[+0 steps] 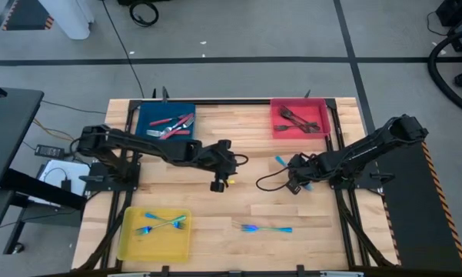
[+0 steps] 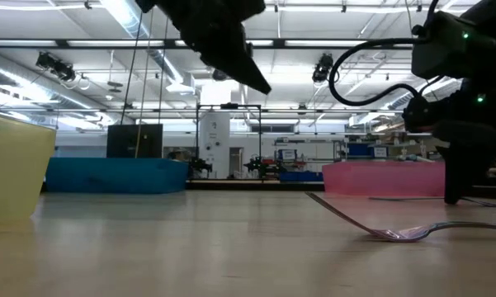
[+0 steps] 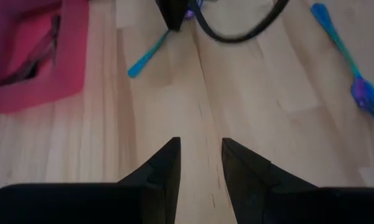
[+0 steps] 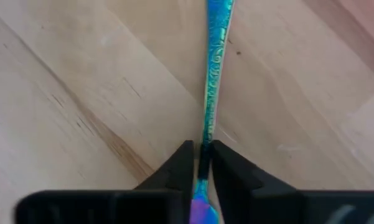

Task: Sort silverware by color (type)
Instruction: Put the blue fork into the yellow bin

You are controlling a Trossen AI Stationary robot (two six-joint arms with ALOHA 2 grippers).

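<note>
Pale wood-plank desk point(image 1: 238, 200) on grey flooring: right gripper point(image 4: 201, 163) is clamped on a blue-cyan utensil point(image 4: 215, 56) lying flat, left gripper point(image 3: 200, 163), fingers apart, hovers mid-desk, and 1 blue-cyan fork point(image 1: 266, 228) lies near the front edge.

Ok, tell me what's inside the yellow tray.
The yellow tray holds two blue-cyan utensils lying crossed near its far edge. Nothing covers them from above; in the low view the tray wall hides its contents.
</note>
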